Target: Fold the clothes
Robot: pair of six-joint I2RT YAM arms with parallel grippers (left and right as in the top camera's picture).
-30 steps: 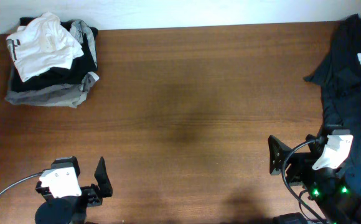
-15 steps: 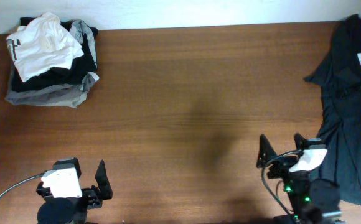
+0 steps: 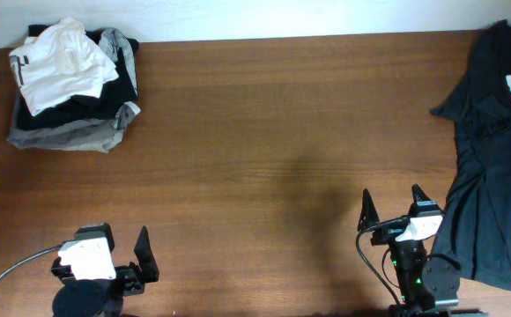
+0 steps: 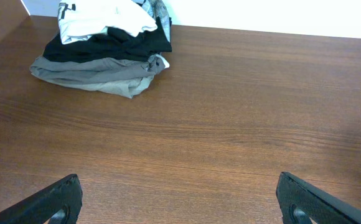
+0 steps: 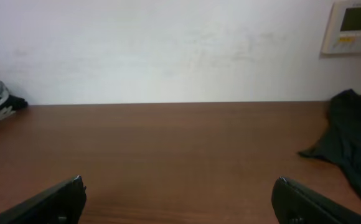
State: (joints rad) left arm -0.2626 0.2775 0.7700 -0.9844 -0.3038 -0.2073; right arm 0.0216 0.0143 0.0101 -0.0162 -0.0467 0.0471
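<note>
Left gripper sits at the table's near-left corner, jaws spread wide and empty. The white T-shirt lies crumpled atop a pile of clothes in the far-left corner. The right gripper, by the near edge, gapes empty beside a dark garment along the right edge.

The left gripper sits raised and tilted down, pointing forward, its jaws spread wide and empty. The right gripper also points forward, held low, jaws parted wide and empty.
</note>
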